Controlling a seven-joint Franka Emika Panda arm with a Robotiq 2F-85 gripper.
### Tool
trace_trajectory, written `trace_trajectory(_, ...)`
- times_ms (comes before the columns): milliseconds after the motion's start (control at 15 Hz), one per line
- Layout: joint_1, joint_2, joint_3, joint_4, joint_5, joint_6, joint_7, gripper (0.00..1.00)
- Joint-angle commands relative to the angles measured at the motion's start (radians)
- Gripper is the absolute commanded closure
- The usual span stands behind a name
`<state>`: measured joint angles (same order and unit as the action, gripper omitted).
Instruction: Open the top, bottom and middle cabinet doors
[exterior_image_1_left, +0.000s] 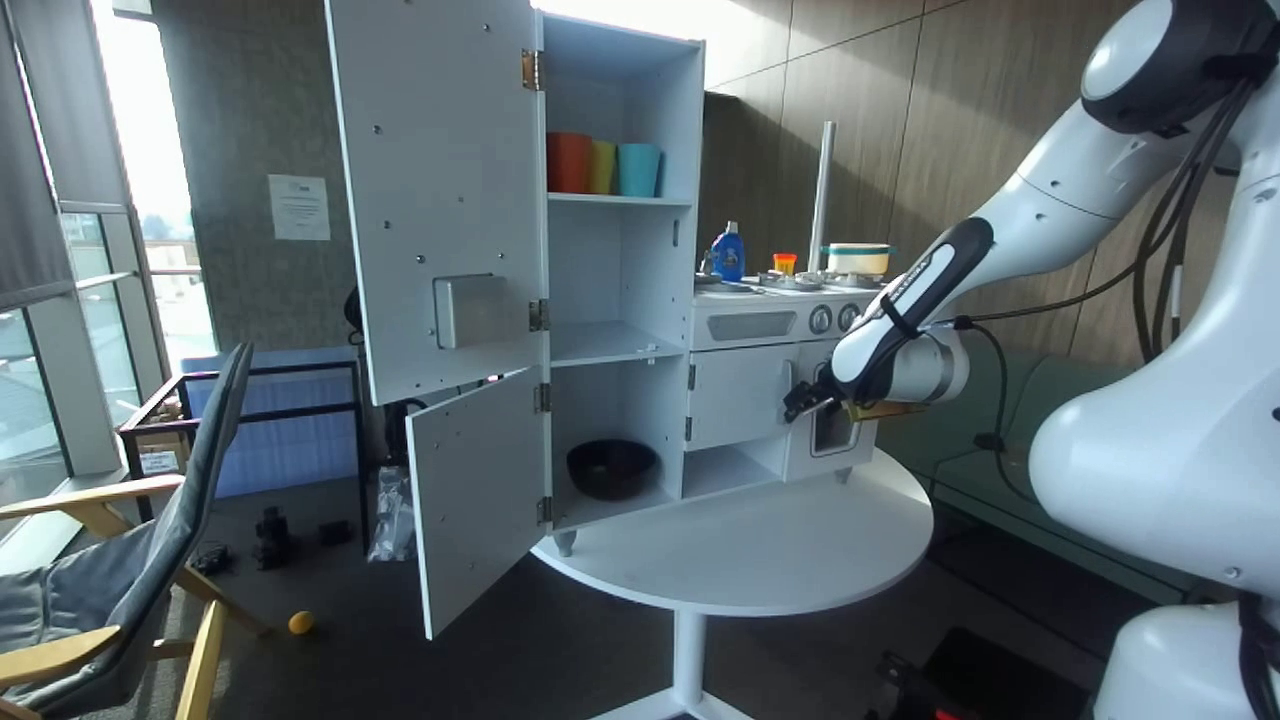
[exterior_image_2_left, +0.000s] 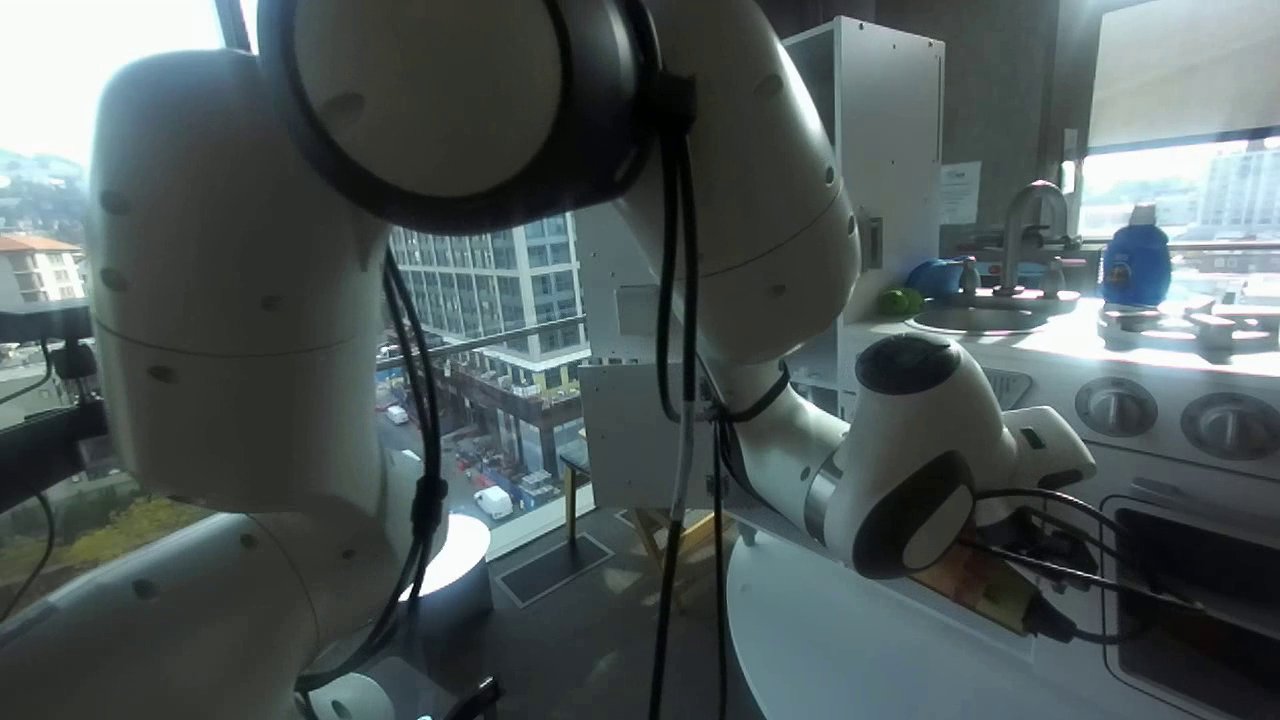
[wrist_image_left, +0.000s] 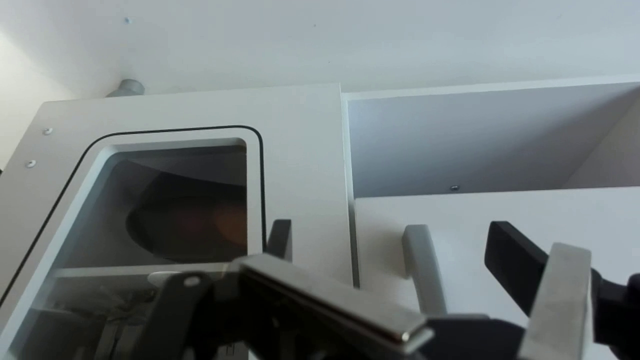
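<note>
Seen from the pincer (exterior_image_1_left: 798, 403) in an exterior view, a grey chair (exterior_image_1_left: 205, 470) stands well apart between eight and nine o'clock, and a yellow ball (exterior_image_1_left: 301, 623) lies at about eight. The top door (exterior_image_1_left: 440, 190) comes next, at ten o'clock and well apart from the pincer; it is swung wide, its inner face showing and a flat box (exterior_image_1_left: 470, 312) fixed low on it. Below it, between eight and nine, the bottom door (exterior_image_1_left: 480, 500) is swung out as well, also well apart from the pincer. Both stand beside the tall cupboard (exterior_image_1_left: 585, 270) at ten, where cups (exterior_image_1_left: 603, 168) sit between ten and eleven and a dark bowl (exterior_image_1_left: 612, 470) rests between eight and nine. A blue bottle (exterior_image_1_left: 729, 255) stands at eleven, and the round table (exterior_image_1_left: 770, 560) spreads at about six. The middle door (exterior_image_1_left: 735, 395) lies at nine o'clock, just beside the pincer, flush and closed. The wrist view shows the pincer's two fingers (wrist_image_left: 515, 265) spread apart, with that door's grey handle (wrist_image_left: 422, 260) appearing between them, near the middle of the gap, and the door's face running off toward three o'clock; whether either finger touches the handle, I cannot tell. Past the pincer, in an exterior view, the oven door (exterior_image_1_left: 832, 432) lies close by between four and five, a pot (exterior_image_1_left: 858, 260) stands between twelve and one, and the arm (exterior_image_1_left: 950, 260) rises toward half past one.
</note>
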<state>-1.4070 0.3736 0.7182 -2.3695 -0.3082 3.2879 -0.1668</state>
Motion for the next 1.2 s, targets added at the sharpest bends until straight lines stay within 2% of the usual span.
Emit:
trace_trajectory(0, -0.167, 0.065, 0.148, 0.027, -0.048, 0.035, -0.021, 0.00)
trace_trajectory(467, -0.360, 0.140, 0.300, 0.044, -0.157, -0.013, -0.084, 0.00)
trace_trajectory(867, -0.463, 0.192, 0.385, 0.039, -0.228, -0.091, -0.168, 0.00)
trace_trajectory(1133, -0.509, 0.229, 0.438, 0.040, -0.220, -0.122, -0.196, 0.00)
